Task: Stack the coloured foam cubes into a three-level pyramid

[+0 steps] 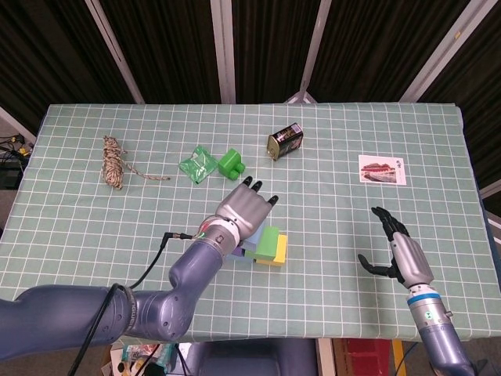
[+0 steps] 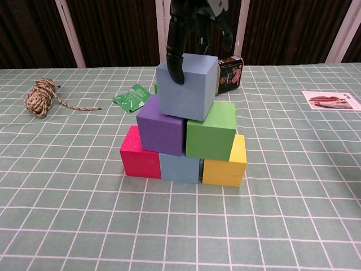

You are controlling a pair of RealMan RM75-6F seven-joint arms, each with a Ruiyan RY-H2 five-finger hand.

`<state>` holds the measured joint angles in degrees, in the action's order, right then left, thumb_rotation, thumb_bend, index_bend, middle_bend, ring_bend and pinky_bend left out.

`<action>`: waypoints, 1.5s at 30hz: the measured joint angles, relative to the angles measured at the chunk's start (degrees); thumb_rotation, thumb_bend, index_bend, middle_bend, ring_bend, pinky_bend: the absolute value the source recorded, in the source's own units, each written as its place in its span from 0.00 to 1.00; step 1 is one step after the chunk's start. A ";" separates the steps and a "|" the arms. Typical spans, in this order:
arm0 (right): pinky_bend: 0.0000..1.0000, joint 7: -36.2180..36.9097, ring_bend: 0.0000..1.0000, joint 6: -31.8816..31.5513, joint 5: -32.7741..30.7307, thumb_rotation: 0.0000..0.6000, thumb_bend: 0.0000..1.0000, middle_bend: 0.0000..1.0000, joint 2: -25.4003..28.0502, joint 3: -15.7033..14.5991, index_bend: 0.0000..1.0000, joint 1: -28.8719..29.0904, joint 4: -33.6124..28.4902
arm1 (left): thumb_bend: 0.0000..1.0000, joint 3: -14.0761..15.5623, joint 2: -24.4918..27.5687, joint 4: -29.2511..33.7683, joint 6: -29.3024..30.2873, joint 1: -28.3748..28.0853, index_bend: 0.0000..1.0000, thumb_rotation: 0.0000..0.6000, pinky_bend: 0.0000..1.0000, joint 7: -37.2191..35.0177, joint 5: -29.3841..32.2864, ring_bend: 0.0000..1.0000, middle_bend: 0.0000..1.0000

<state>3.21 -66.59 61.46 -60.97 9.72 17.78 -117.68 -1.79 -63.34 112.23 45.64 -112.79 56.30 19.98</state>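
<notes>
In the chest view a red cube (image 2: 138, 156), a grey-blue cube (image 2: 179, 168) and a yellow cube (image 2: 225, 165) form the bottom row. A purple cube (image 2: 162, 125) and a green cube (image 2: 211, 131) sit on them. My left hand (image 2: 192, 17) reaches down from above and grips a light blue cube (image 2: 186, 87) on top, its thumb on the front face. That cube sits mostly over the purple one. In the head view my left hand (image 1: 244, 210) covers most of the stack; the green and yellow cubes (image 1: 274, 251) and parts of the light blue and purple ones show. My right hand (image 1: 398, 252) hovers open, far right.
A coil of rope (image 1: 113, 162) lies at the far left. A green packet (image 1: 197, 164), a green toy block (image 1: 232, 163) and a dark tin (image 1: 286, 142) lie behind the stack. A picture card (image 1: 382, 169) is at the right.
</notes>
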 measured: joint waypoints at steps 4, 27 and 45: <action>0.00 0.03 0.00 -0.03 0.09 1.00 0.35 0.00 0.03 -0.05 0.00 -0.04 -0.10 | 0.34 -0.19 -0.31 -0.10 1.16 -0.76 0.01 1.00 0.00 0.49 1.13 0.00 0.38; 0.00 0.18 0.00 0.03 0.27 1.00 0.35 0.00 0.21 -0.15 0.00 -0.05 -0.45 | 0.34 -2.57 -1.56 0.50 4.92 -1.51 0.02 1.00 0.00 3.67 5.78 0.00 0.38; 0.00 0.40 0.00 -0.06 0.50 1.00 0.35 0.00 0.50 -0.18 0.00 -0.14 -0.84 | 0.34 -5.10 -3.22 0.54 8.55 -0.34 0.02 1.00 0.00 5.89 6.82 0.00 0.38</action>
<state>3.61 -66.65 61.96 -60.47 9.55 17.64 -118.52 -6.89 -66.56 112.77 54.19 -113.13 62.19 26.80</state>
